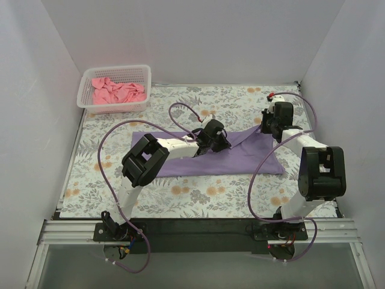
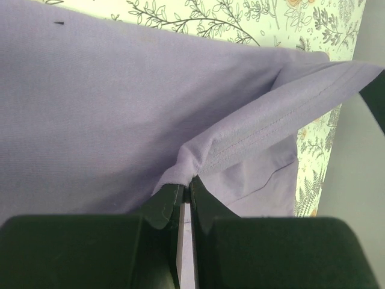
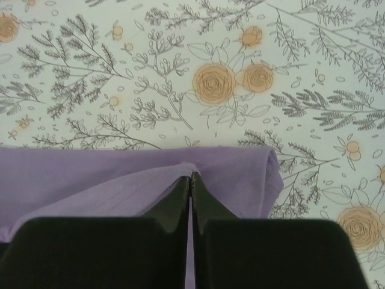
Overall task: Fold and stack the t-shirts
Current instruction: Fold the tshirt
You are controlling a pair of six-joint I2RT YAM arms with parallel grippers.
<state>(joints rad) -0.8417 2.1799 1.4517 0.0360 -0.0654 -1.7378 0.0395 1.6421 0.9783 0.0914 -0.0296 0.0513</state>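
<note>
Left wrist: left tool (image 2: pixel 186 184) and right tool (image 3: pixel 191 178) each pinch purple t-shirt (image 2: pixel 90 108), probably hems

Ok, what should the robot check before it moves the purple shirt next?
1. Left gripper pinching the purple t-shirt: ok, shut on a hem fold.
2. Right gripper pinching it too: ok, shut on the edge.
3. Pink t-shirt out of the way: ok, crumpled in the basket.
4. Bare tablecloth to fold onto: ok, on the near side.
5. Rest of the shirt smooth: cannot tell, the arms hide part.
</note>
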